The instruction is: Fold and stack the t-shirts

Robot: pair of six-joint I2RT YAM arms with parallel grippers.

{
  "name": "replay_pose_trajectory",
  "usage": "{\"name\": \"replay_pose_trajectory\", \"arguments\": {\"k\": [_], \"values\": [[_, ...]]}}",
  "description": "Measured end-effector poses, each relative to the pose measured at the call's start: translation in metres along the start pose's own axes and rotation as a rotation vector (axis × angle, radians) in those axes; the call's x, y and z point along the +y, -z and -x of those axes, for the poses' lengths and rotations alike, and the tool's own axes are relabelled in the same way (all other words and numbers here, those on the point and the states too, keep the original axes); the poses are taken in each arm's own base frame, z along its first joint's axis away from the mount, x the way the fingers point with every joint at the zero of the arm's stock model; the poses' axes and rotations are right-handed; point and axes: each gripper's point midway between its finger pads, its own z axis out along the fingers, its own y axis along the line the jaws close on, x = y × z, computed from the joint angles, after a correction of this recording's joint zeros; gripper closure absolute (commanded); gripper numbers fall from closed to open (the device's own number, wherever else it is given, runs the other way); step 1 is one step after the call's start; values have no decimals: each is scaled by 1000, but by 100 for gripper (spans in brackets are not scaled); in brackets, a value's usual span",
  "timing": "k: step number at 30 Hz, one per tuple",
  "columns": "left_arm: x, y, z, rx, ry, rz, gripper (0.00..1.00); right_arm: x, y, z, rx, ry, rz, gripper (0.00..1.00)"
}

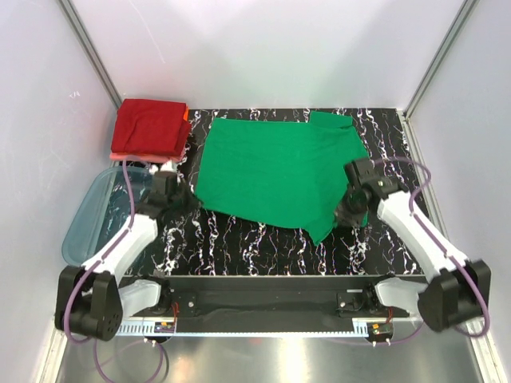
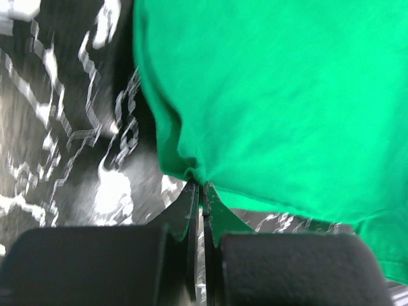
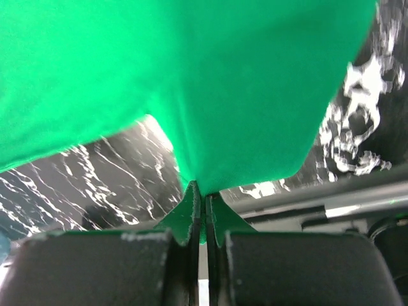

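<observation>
The bright green t-shirt [image 1: 275, 171] lies spread across the middle of the black marbled table [image 1: 239, 247]. My left gripper [image 1: 190, 201] is shut on its near left corner; the left wrist view shows the pinched cloth [image 2: 199, 174] at my closed jaws. My right gripper [image 1: 345, 209] is shut on the shirt's near edge, toward the right, with the green cloth [image 3: 204, 115] bunched into my closed jaws in the right wrist view. A folded dark red shirt [image 1: 148, 126] lies on top of a salmon-pink one [image 1: 120, 155] at the back left corner.
A translucent blue plastic tub [image 1: 92, 211] stands at the left edge of the table, beside my left arm. White walls enclose the table at the back and both sides. A metal rail [image 1: 263, 299] runs along the near edge.
</observation>
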Motion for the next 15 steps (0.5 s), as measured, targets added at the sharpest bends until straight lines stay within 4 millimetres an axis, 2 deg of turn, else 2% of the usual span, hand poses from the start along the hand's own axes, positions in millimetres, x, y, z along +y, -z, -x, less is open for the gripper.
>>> {"name": "replay_pose_trajectory", "arguments": {"k": [4,8,12,15], "values": [[-27,0,33,-23,-18,-19,100,27,6,41,-58,55,-9,100],[-46,-11,58,-25,-24,-20,100,39,6,87,-105,67,-35,100],[-57,-31,77,-7,-27,-1,100,50,2,134,-142,66,-41,100],[-60,-58,95,22,-20,33,100,62,-7,174,-164,71,-46,100]]}}
